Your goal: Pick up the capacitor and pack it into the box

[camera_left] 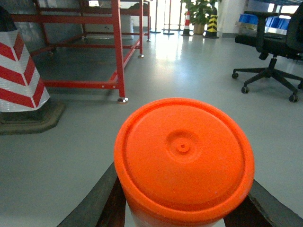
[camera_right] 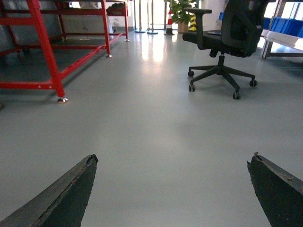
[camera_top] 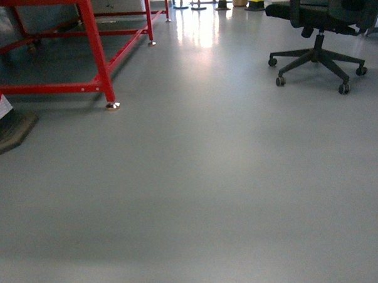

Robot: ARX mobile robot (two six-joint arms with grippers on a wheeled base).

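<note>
Two dark fingers (camera_right: 57, 198) of the right gripper (camera_right: 173, 189) stand spread wide in the right wrist view, with only grey floor (camera_top: 197, 191) between them, so that pincer holds nothing. In the left wrist view the left gripper (camera_left: 182, 208) has its dark fingers (camera_left: 94, 203) pressed against either side of a cylinder with an orange cap (camera_left: 183, 153), which I take to be the capacitor (its pale body barely shows beneath the cap), held end-on and close to the lens. Neither the peach-pink box nor either gripper appears in the head view. A red steel frame (camera_top: 90, 39) stands to the left, a red-and-white striped cone (camera_left: 19, 75) beside it on a dark base, and a black office chair (camera_top: 319, 29) on castors to the right.
</note>
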